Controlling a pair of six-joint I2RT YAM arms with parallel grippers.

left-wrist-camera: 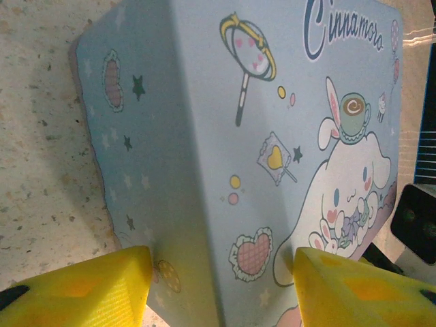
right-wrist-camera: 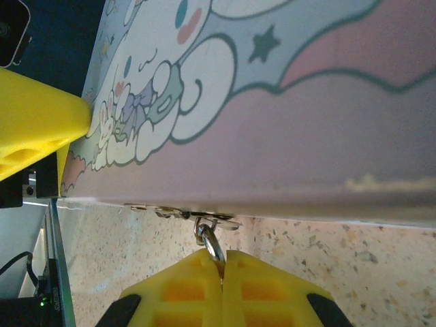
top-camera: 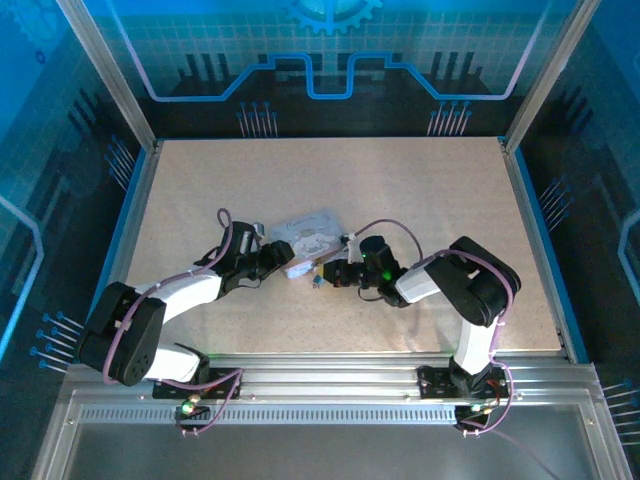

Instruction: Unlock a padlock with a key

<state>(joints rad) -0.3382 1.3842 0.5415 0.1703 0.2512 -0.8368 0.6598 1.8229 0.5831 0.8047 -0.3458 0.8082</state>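
Yellow right pincer [right-wrist-camera: 221,276] tips were pressed shut; just above them the padlock [right-wrist-camera: 208,238] hung by its silver loop from the tin [right-wrist-camera: 306,136] hasp, key hidden, perhaps pinched between them. Alongside, the left pincer [left-wrist-camera: 221,272] clasped the tin; unlocking seemed unfinished

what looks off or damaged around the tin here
Nothing looks spilled or broken. One small flaw: the tin has a pale scuffed streak low on its front wall, like chipped paint. The right pincer is shut on a small metal loop hanging from the tin's clasp.
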